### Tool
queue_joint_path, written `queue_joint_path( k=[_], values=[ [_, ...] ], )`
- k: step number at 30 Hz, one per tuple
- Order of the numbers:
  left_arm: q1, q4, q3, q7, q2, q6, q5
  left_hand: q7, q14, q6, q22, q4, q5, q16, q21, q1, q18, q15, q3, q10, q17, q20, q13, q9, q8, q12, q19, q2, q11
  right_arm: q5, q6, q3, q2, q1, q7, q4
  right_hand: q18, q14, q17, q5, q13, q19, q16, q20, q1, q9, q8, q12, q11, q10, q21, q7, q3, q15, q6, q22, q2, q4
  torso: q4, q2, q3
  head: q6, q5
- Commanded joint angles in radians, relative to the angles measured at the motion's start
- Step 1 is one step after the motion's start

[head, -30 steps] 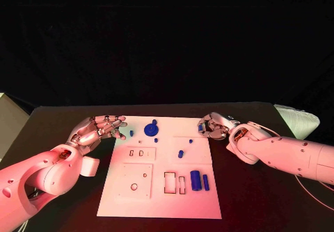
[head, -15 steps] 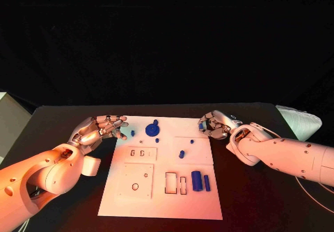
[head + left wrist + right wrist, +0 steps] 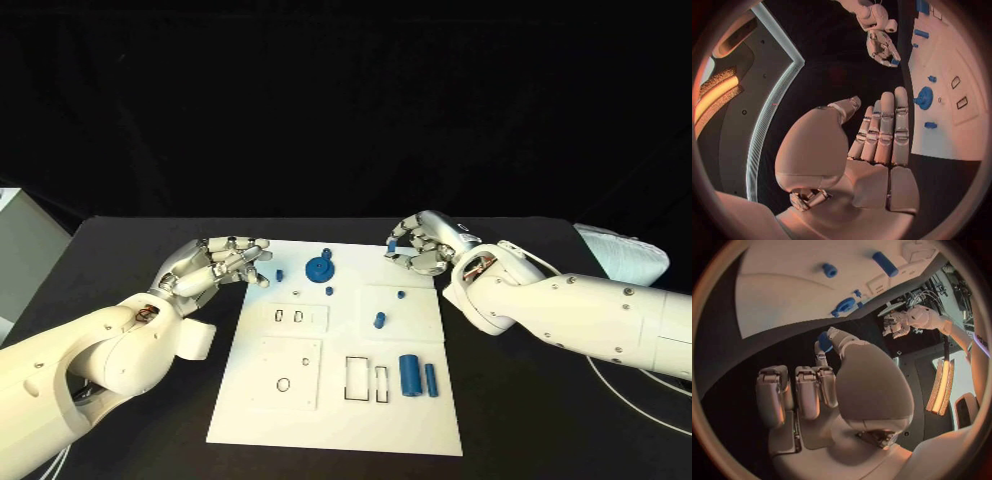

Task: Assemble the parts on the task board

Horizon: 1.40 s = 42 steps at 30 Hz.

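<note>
Head view: right hand (image 3: 418, 245) pinching blue part (image 3: 392, 244)

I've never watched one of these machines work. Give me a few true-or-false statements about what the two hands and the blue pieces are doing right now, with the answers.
1. The right hand holds a small blue part in its fingertips. True.
2. The left hand grips the blue disc-shaped part. False: the disc lies on the task board and the left hand holds nothing.
3. Two blue cylinders lie side by side on the near part of the board. True.
4. The task board is black. False: it is white, on a black table.
5. The right hand is at the board's far edge. True.
</note>
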Motion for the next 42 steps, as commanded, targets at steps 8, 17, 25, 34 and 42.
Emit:
queue_joint_path(
  k=[8,17,25,34,42],
  values=[
    [0.001,-0.013,0.001,-0.068,0.021,-0.073,-0.061,-0.009,0.066,0.016,0.045,-0.003,-0.006,0.083,0.085,-0.014,0.014,-0.019,0.003,0.050,0.029,-0.017,0.024,0.006,0.014,0.056,0.029,0.004,-0.021,-0.153,0.085,-0.015,0.151,-0.006,-0.246,0.026,-0.010,0.108,0.263,0.004,0.198,0.095,0.006,-0.008,-0.017,0.049,0.007,0.004,-0.009,0.044,-0.004,-0.018,-0.001,-0.006,0.007,0.248,-0.002,0.010,-0.0040,-0.017,-0.0132,-0.017,0.027],
    [0.001,-0.015,0.001,-0.109,0.027,-0.099,-0.102,-0.032,0.099,0.027,0.107,-0.016,-0.005,0.201,0.186,-0.010,0.012,-0.042,-0.012,0.064,0.093,-0.036,0.111,0.027,0.067,0.193,0.033,0.006,-0.048,-0.283,0.114,-0.024,0.243,-0.055,-0.322,0.041,-0.009,0.108,0.263,0.005,0.197,0.094,0.006,-0.008,-0.017,0.050,0.008,0.003,-0.009,0.043,-0.006,-0.018,-0.001,-0.006,0.007,0.246,-0.002,0.010,-0.0031,-0.021,-0.0188,-0.027,0.043],
    [0.002,-0.011,0.001,-0.127,0.027,-0.102,-0.118,-0.040,0.160,-0.012,0.154,-0.018,-0.005,0.337,0.264,-0.010,0.014,-0.047,-0.020,-0.031,0.260,-0.042,0.251,0.063,0.164,0.404,0.019,0.011,-0.056,-0.341,0.131,-0.028,0.276,-0.085,-0.364,0.041,-0.009,0.108,0.263,0.005,0.198,0.095,0.006,-0.008,-0.017,0.050,0.008,0.004,-0.009,0.044,-0.005,-0.018,-0.001,-0.006,0.006,0.247,-0.003,0.010,-0.0038,-0.019,-0.0182,-0.036,0.050],
    [0.002,-0.008,0.001,-0.134,0.027,-0.100,-0.127,-0.044,0.193,-0.036,0.177,-0.012,-0.005,0.401,0.305,-0.012,0.015,-0.050,-0.009,-0.078,0.343,-0.044,0.311,0.086,0.222,0.509,0.016,0.007,-0.059,-0.374,0.131,-0.029,0.301,-0.112,-0.376,0.044,-0.009,0.108,0.263,0.010,0.199,0.094,0.006,-0.008,-0.021,0.050,0.011,0.005,-0.009,0.045,-0.006,-0.018,-0.001,-0.006,0.005,0.246,-0.003,0.013,-0.0028,-0.018,-0.0160,-0.047,0.054],
    [0.002,-0.009,0.001,-0.139,0.027,-0.093,-0.131,-0.044,0.197,-0.042,0.180,-0.011,-0.005,0.410,0.312,-0.013,0.015,-0.049,-0.006,-0.084,0.355,-0.044,0.317,0.088,0.229,0.521,0.015,0.006,-0.059,-0.390,0.133,-0.029,0.314,-0.120,-0.376,0.028,-0.009,0.108,0.263,0.013,0.199,0.094,0.006,-0.008,-0.025,0.050,0.012,0.005,-0.009,0.045,-0.008,-0.017,-0.002,-0.006,0.003,0.245,-0.005,0.015,-0.0027,-0.017,-0.0166,-0.054,0.057]
  ],
)
